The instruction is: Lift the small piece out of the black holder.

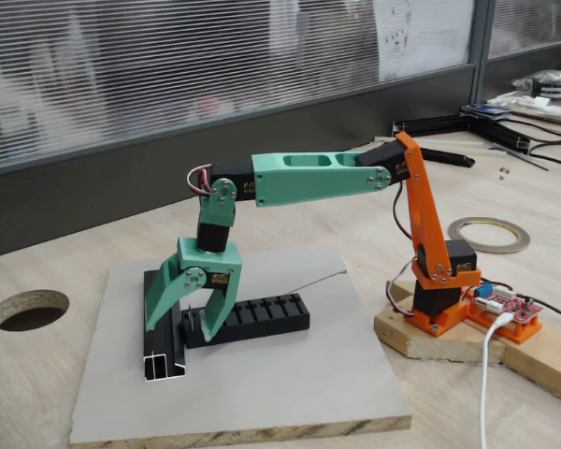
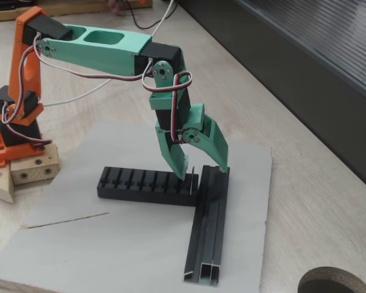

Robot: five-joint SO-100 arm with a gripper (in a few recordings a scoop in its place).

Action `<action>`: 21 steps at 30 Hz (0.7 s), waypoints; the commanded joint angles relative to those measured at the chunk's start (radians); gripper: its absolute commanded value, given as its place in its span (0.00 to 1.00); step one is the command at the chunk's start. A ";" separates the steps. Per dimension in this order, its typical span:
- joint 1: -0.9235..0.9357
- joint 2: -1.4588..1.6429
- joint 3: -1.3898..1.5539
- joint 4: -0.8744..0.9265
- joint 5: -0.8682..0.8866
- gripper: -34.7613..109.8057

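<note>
The black holder [image 1: 262, 316] [image 2: 143, 185] lies on the grey board, its row of slots facing up. At its end beside the rail, the small piece [image 2: 193, 172] stands upright as a thin pale sliver. My green gripper [image 1: 181, 331] [image 2: 202, 173] points down over that end and is open. One finger [image 2: 175, 160] is over the holder, the other finger [image 2: 217, 146] over the rail, and the sliver sits between them, closer to the holder-side tip. I cannot tell whether that tip touches it. In the overhead view the piece shows between the fingers.
A longer black channel rail [image 1: 164, 351] [image 2: 208, 235] lies at right angles against the holder's end. A thin crack runs into the grey board [image 1: 262, 393] [image 2: 244, 165] from its edge. The table has a round hole [image 1: 28, 309] [image 2: 337, 282]; a tape roll [image 1: 489, 234] lies beyond the orange base [image 1: 439, 281].
</note>
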 commanded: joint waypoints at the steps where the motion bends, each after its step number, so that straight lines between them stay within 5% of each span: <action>1: -0.008 0.012 -0.017 0.015 0.018 0.57; 9: -0.006 0.012 -0.017 0.003 0.017 0.41; 21: -0.006 0.014 -0.018 0.003 0.017 0.34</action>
